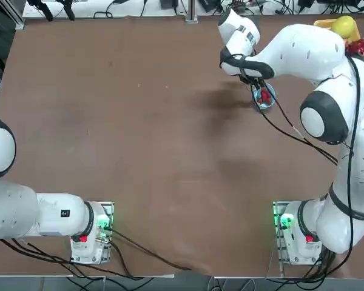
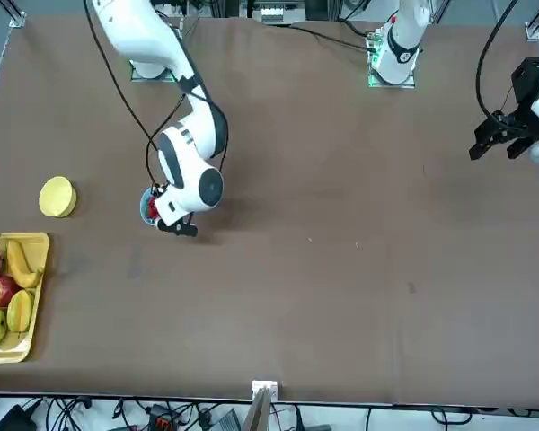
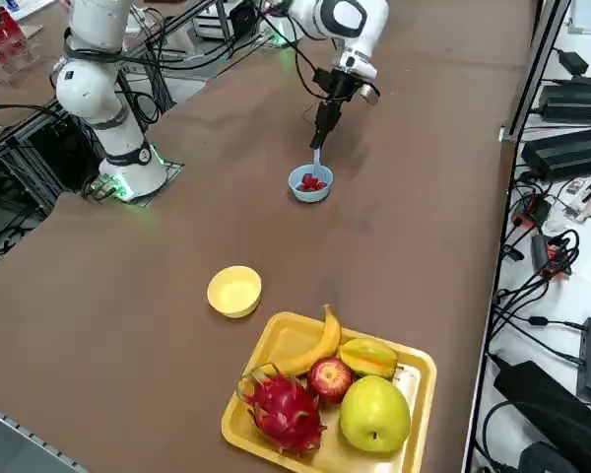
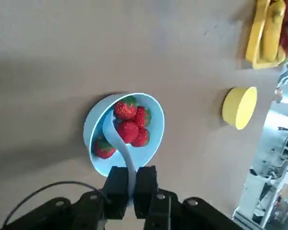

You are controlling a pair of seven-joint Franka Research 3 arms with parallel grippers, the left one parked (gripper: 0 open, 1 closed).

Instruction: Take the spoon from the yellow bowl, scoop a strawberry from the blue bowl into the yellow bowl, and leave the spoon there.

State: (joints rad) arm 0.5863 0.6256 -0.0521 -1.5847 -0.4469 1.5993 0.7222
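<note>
The blue bowl (image 4: 98, 120) holds several strawberries (image 4: 129, 130). It also shows in the right side view as the blue bowl (image 3: 310, 184), and in the top view the blue bowl (image 1: 265, 98) peeks out from under the arm. My right gripper (image 4: 130, 181) hangs just above the bowl's rim, shut on the handle of the pale spoon (image 4: 119, 143). The spoon's scoop end is down inside the bowl, against the strawberries. From the side, the spoon (image 3: 316, 161) hangs steeply from the gripper (image 3: 322, 133). The yellow bowl (image 3: 234, 292) stands empty and apart, toward the fruit tray.
A rectangular yellow tray (image 3: 414, 370) with a banana, apple, dragon fruit and other fruit sits beyond the yellow bowl (image 2: 57, 197), near the table's far corner. Bare brown table (image 2: 341, 251) lies around both bowls. Cables run along the table's edges.
</note>
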